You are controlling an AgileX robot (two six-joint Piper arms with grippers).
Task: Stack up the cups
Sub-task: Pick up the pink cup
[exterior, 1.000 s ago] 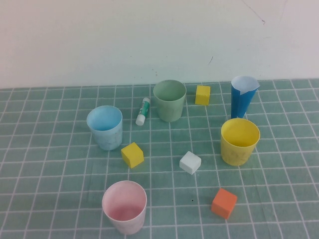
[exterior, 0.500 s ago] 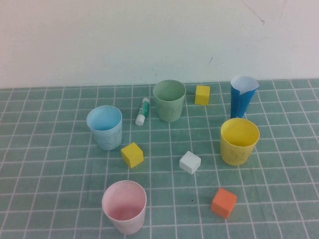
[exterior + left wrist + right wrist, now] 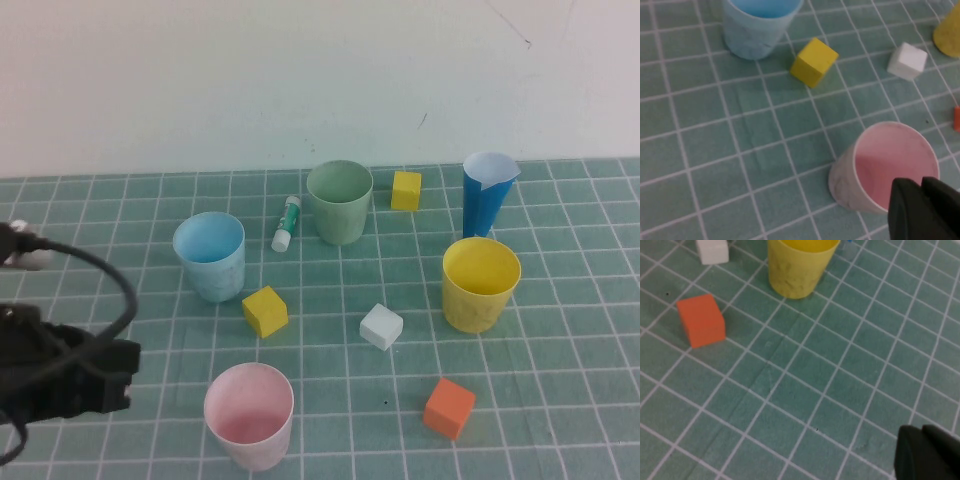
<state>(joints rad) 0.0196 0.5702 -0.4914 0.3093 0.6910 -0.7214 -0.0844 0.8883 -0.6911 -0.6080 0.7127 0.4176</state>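
Four cups stand apart and upright on the green gridded mat (image 3: pixel 560 400): light blue (image 3: pixel 210 255), pink (image 3: pixel 249 415), pale green (image 3: pixel 340 202) and yellow (image 3: pixel 481 284). My left gripper (image 3: pixel 125 372) is shut and empty, at the left of the mat, just left of the pink cup. In the left wrist view the left gripper (image 3: pixel 921 207) hangs over the near rim of the pink cup (image 3: pixel 885 170), with the blue cup (image 3: pixel 760 25) beyond. My right gripper (image 3: pixel 926 452) is shut and empty over bare mat, away from the yellow cup (image 3: pixel 799 265); it does not show in the high view.
A dark-blue cone (image 3: pixel 488 192) stands behind the yellow cup. A glue stick (image 3: pixel 287 223) lies between the blue and green cups. Loose blocks: yellow (image 3: pixel 265 310), yellow at the back (image 3: pixel 406 190), white (image 3: pixel 381 326), orange (image 3: pixel 449 407).
My left arm has come into the high view from the left and now sits beside the pink cup. The cups and blocks have not moved.
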